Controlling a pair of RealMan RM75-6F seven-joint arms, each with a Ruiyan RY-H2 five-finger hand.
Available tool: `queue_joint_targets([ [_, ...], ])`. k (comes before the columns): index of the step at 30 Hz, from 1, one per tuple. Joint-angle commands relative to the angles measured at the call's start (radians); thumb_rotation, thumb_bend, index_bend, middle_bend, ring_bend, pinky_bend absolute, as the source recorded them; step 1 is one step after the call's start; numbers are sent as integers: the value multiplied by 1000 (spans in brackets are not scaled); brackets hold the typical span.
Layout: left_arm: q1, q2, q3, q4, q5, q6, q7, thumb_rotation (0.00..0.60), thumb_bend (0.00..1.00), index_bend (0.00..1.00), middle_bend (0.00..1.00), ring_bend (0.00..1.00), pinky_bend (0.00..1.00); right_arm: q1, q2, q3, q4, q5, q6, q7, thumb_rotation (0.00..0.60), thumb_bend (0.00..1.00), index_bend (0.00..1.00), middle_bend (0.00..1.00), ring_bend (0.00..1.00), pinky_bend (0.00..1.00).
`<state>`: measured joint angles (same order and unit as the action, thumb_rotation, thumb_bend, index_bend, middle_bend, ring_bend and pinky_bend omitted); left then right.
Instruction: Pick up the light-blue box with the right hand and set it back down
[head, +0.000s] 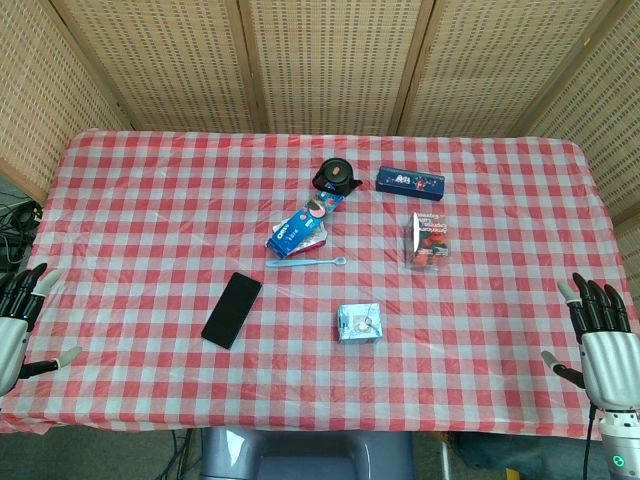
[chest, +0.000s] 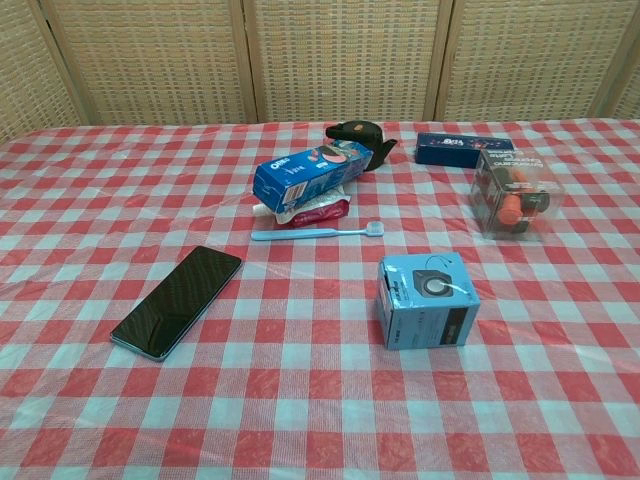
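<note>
The light-blue box (head: 359, 322) (chest: 427, 298) sits on the checked tablecloth, near the front and a little right of centre, with a round black mark on its top. My right hand (head: 603, 338) hovers at the table's front right corner, fingers spread and holding nothing, well to the right of the box. At the front left edge my left hand (head: 18, 318) is likewise spread and empty. Neither hand shows in the chest view.
A black phone (head: 232, 309) (chest: 178, 299) lies left of the box. Behind it are a blue toothbrush (head: 306, 263), an Oreo pack (head: 303, 224), a black teapot, a dark blue box (head: 410, 181) and a clear packet (head: 427, 240).
</note>
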<state>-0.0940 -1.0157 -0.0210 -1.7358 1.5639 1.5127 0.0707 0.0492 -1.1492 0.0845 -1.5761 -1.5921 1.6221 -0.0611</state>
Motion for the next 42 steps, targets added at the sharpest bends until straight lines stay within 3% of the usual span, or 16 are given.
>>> queue_joint_targets([
  [1,0,0,1,0,0,-1,2,600,0,0,0,0,0,1,1,-2,-3,2,-5,-3,600,0,0,0,0,0],
  [9,2,-4,0,4,6,6,1,600,0,0,0,0,0,28,9,-21,-29,-2,-79,6,600,0,0,0,0,0],
  [13,-1,-11,-2,9,4,0,7,600,0,0,0,0,0,114,34,-26,-80,-46,-203,-30,600,0,0,0,0,0],
  [18,-9,-32,-16,19,-9,-2,16,600,0,0,0,0,0,267,86,6,-229,-41,-432,-85,600,0,0,0,0,0],
  [23,-19,-52,-31,33,-36,-14,38,600,0,0,0,0,0,426,94,74,-365,96,-673,-180,600,0,0,0,0,0],
  [29,-36,-69,-46,38,-81,-50,67,600,0,0,0,0,0,578,-6,127,-408,299,-835,-306,600,0,0,0,0,0],
  [35,-48,-71,-57,40,-113,-73,74,600,0,0,0,0,0,721,-177,119,-346,541,-851,-519,600,0,0,3,0,0],
  [42,-52,-63,-60,43,-128,-84,57,600,0,0,0,0,0,845,-357,53,-249,781,-729,-778,600,0,29,80,18,0],
])
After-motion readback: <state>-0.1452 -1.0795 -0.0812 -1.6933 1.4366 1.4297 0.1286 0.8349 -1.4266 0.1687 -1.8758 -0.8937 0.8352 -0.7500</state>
